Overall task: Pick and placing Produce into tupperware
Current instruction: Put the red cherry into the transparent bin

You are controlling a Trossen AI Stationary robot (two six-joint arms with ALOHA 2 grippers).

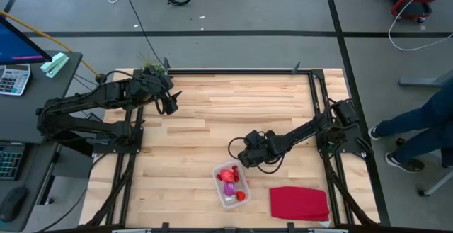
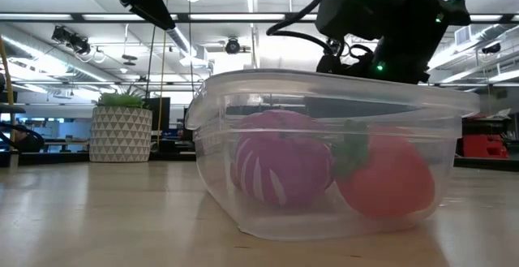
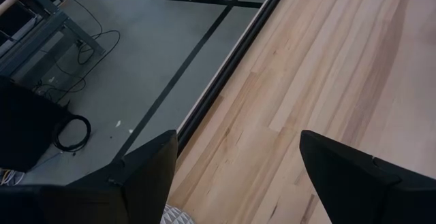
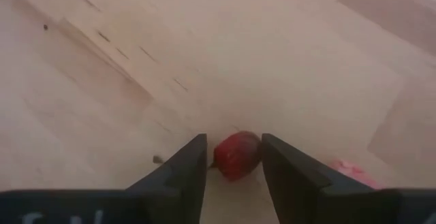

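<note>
Clear tupperware point(image 1: 231, 185) seen from above, near the table's front, holding red and purple produce point(image 1: 228, 176); right gripper point(image 1: 247, 156) just behind it, left gripper point(image 1: 168, 103) far back, spread wide. Low down — purple piece point(image 2: 281, 170) beside a red one point(image 2: 388, 178) inside. Right wrist: small red piece point(image 4: 236, 154) lying between the fingers.

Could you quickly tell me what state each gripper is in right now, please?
Left gripper: open, empty, at the table's far left corner.
Right gripper: part open over a small red fruit piece, beside the tupperware.
</note>
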